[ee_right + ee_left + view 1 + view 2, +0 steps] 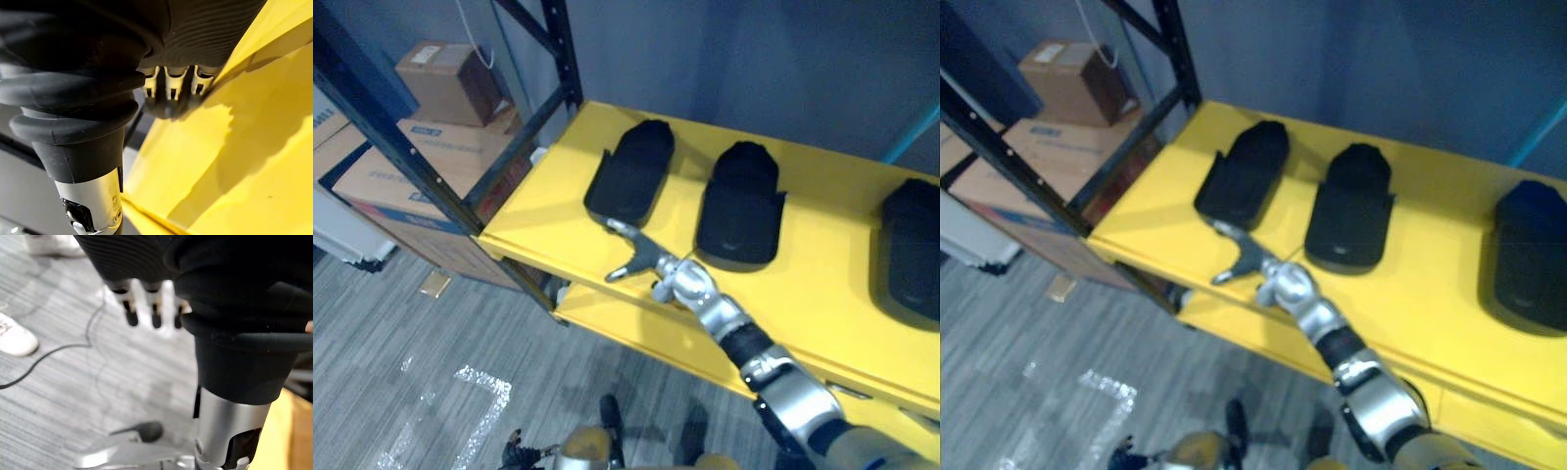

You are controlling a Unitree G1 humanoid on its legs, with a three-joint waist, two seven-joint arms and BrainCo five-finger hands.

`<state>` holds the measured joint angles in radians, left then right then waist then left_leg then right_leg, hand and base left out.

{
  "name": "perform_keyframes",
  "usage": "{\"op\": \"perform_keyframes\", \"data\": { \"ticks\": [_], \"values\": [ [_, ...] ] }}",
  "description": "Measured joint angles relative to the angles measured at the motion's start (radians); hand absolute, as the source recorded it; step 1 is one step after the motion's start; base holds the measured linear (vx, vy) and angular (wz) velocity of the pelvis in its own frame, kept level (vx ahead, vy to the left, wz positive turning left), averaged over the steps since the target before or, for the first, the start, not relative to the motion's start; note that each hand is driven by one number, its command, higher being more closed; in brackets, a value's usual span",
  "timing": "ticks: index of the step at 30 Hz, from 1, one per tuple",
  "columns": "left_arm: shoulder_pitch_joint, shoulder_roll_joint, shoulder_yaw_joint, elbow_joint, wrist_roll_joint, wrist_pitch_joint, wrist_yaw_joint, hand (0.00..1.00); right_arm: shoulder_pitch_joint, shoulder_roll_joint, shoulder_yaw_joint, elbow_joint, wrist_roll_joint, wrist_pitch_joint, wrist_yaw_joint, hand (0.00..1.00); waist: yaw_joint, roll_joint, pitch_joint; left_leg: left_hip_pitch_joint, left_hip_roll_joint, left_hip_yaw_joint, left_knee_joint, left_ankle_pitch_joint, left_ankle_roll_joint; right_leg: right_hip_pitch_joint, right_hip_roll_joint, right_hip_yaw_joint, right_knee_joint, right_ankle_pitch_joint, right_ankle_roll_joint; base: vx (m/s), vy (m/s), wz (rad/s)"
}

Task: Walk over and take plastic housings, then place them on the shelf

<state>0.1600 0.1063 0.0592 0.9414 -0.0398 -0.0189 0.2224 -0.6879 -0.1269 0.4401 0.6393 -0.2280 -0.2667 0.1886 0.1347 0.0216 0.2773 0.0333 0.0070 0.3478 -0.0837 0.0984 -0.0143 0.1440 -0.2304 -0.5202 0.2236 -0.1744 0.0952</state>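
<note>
3 plastic housings lie flat on the yellow shelf: left housing, middle housing, right housing, all apart from each other. Right hand is at the shelf's front edge, fingers straight and spread, holding nothing. Tips are just beside the left housing's near end, can't tell if touching. Left hand hangs loose over the floor, empty. IMO placing's basically done, so back the hand out straight w/o snagging that housing toward the edge.
</note>
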Motion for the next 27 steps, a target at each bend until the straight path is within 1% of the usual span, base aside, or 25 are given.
{"op": "perform_keyframes", "data": {
  "ticks": [2,3,4,5,7,8,10,11,12,14,17,18,20,21,22,23,24,25,26,27],
  "values": [
    [0.0,0.001,-0.002,0.0,0.0,0.0,0.0,0.0,0.0,0.001,0.007,-0.004,0.055,-0.004,0.104,0.0,0.0,0.0,0.0,0.0,0.002,0.002,0.0,0.001,-0.001,0.0,0.001,0.001,0.0,0.0,0.0,0.0,0.0,0.0],
    [0.0,0.001,-0.002,0.0,0.001,0.0,0.0,0.0,0.0,0.001,0.019,-0.007,0.075,-0.002,0.139,0.0,0.0,0.0,0.0,0.001,0.002,0.003,-0.001,0.001,-0.001,0.0,0.002,0.001,0.0,0.0,0.0,-0.02,-0.001,-0.04],
    [0.0,0.002,-0.002,0.0,0.001,0.0,0.0,0.0,0.0,0.001,0.042,-0.025,0.106,0.002,0.207,0.0,-0.001,0.0,0.0,0.002,0.003,0.007,-0.004,0.0,-0.001,0.0,0.002,0.003,-0.001,0.0,0.0,-0.03,0.005,-0.08],
    [0.0,0.002,-0.002,0.0,0.001,0.0,0.0,0.0,0.0,0.0,0.072,-0.049,0.127,0.009,0.255,0.0,-0.002,0.0,0.0,0.002,0.003,0.013,-0.005,0.0,-0.001,0.0,0.002,0.004,-0.005,0.0,0.0,-0.03,0.007,-0.12],
    [0.0,0.003,-0.001,0.001,0.002,0.0,-0.001,0.0,0.01,0.005,0.16,-0.135,0.165,0.015,0.332,0.0,-0.008,0.0,0.0,0.003,0.005,0.02,-0.005,-0.002,-0.002,0.0,0.004,0.008,-0.011,0.002,0.002,-0.02,0.007,-0.1],
    [0.0,0.004,0.0,0.002,0.002,0.0,-0.002,0.0,0.021,0.016,0.191,-0.187,0.188,0.034,0.364,0.0,-0.01,-0.001,0.0,0.005,0.006,0.023,-0.005,-0.005,-0.005,0.001,0.004,0.01,-0.012,0.003,0.003,-0.02,0.008,-0.06],
    [0.0,0.003,0.006,0.003,0.002,0.0,-0.006,0.0,0.035,0.03,0.205,-0.239,0.21,0.052,0.38,0.0,-0.01,-0.002,-0.001,0.008,0.008,0.029,-0.006,-0.009,-0.002,0.005,0.006,0.014,-0.018,0.006,0.008,-0.01,0.008,-0.07],
    [0.001,0.003,0.008,0.006,0.002,0.0,-0.007,0.0,0.051,0.034,0.206,-0.284,0.249,0.069,0.377,0.0,-0.01,-0.003,-0.001,0.018,0.009,0.036,-0.006,-0.015,-0.003,0.015,0.009,0.018,-0.029,0.012,0.009,0.0,0.019,-0.19],
    [0.008,0.003,0.01,0.006,0.002,-0.001,-0.007,0.0,0.067,0.033,0.203,-0.338,0.273,0.086,0.357,0.0,-0.01,-0.007,-0.005,0.021,0.009,0.048,-0.006,-0.024,0.0,0.02,0.01,0.031,-0.04,0.019,0.012,-0.01,0.026,-0.2],
    [0.009,0.004,0.016,0.009,0.004,-0.002,-0.007,0.0,0.095,0.031,0.164,-0.414,0.277,0.09,0.306,0.0,-0.017,-0.011,-0.011,0.021,0.009,0.053,-0.006,-0.029,0.005,0.025,0.015,0.033,-0.06,0.031,0.012,0.01,0.033,-0.14],
    [0.013,0.004,0.027,0.012,0.009,-0.002,-0.004,0.0,0.156,0.031,0.022,-0.516,0.315,0.077,0.164,0.0,-0.022,-0.028,-0.021,0.027,0.012,0.081,-0.006,-0.037,0.006,0.028,0.021,0.058,-0.09,0.055,0.011,0.05,0.042,-0.22],
    [0.018,0.004,0.027,0.012,0.009,-0.002,-0.001,0.0,0.187,0.031,-0.03,-0.553,0.322,0.066,0.123,0.0,-0.034,-0.036,-0.025,0.034,0.011,0.085,-0.006,-0.037,0.004,0.031,0.021,0.061,-0.094,0.059,0.008,0.07,0.043,-0.16],
    [0.027,0.01,0.026,0.013,0.008,0.0,0.006,0.0,0.223,0.026,-0.069,-0.596,0.307,0.04,0.056,0.0,-0.045,-0.048,-0.034,0.037,0.011,0.093,-0.006,-0.035,0.006,0.031,0.021,0.072,-0.095,0.06,0.008,0.06,0.021,-0.14],
    [0.027,0.015,0.017,0.013,0.008,0.001,0.014,0.0,0.237,0.018,-0.087,-0.612,0.276,0.027,0.03,0.0,-0.05,-0.054,-0.04,0.041,0.011,0.097,-0.006,-0.035,0.006,0.031,0.022,0.082,-0.097,0.06,0.008,0.06,0.011,-0.11],
    [0.027,0.016,0.013,0.013,0.008,0.001,0.017,0.0,0.241,0.012,-0.09,-0.617,0.25,0.024,0.019,0.0,-0.054,-0.056,-0.046,0.041,0.011,0.097,-0.006,-0.034,0.005,0.031,0.023,0.082,-0.099,0.06,0.008,0.09,-0.001,-0.06],
    [0.028,0.019,0.003,0.012,0.008,0.001,0.022,0.0,0.247,0.001,-0.094,-0.621,0.188,0.012,0.001,0.0,-0.059,-0.056,-0.057,0.046,0.011,0.097,-0.006,-0.032,0.004,0.031,0.024,0.083,-0.101,0.06,0.007,0.06,-0.009,-0.02],
    [0.028,0.019,-0.001,0.012,0.008,0.001,0.024,0.0,0.247,-0.004,-0.094,-0.622,0.148,0.002,-0.008,0.0,-0.06,-0.055,-0.06,0.048,0.012,0.098,-0.006,-0.031,0.003,0.032,0.025,0.086,-0.101,0.06,0.007,0.06,-0.013,-0.03],
    [0.028,0.018,-0.004,0.012,0.007,0.002,0.027,0.0,0.246,-0.016,-0.099,-0.626,0.077,-0.003,-0.019,0.0,-0.062,-0.052,-0.069,0.048,0.013,0.098,-0.005,-0.029,-0.001,0.032,0.027,0.088,-0.103,0.061,0.007,0.0,0.0,0.0],
    [0.028,0.015,-0.008,0.012,0.007,0.004,0.032,0.0,0.245,-0.029,-0.114,-0.625,0.011,-0.002,-0.023,0.0,-0.063,-0.052,-0.082,0.046,0.017,0.098,-0.006,-0.025,-0.005,0.033,0.032,0.09,-0.107,0.063,0.003,0.0,0.0,0.0],
    [0.028,0.014,-0.01,0.012,0.007,0.004,0.034,0.0,0.243,-0.039,-0.119,-0.625,-0.02,-0.002,-0.027,0.0,-0.063,-0.05,-0.087,0.046,0.02,0.097,-0.006,-0.024,-0.007,0.033,0.036,0.091,-0.109,0.066,-0.001,0.0,0.0,0.0]
  ]
}}
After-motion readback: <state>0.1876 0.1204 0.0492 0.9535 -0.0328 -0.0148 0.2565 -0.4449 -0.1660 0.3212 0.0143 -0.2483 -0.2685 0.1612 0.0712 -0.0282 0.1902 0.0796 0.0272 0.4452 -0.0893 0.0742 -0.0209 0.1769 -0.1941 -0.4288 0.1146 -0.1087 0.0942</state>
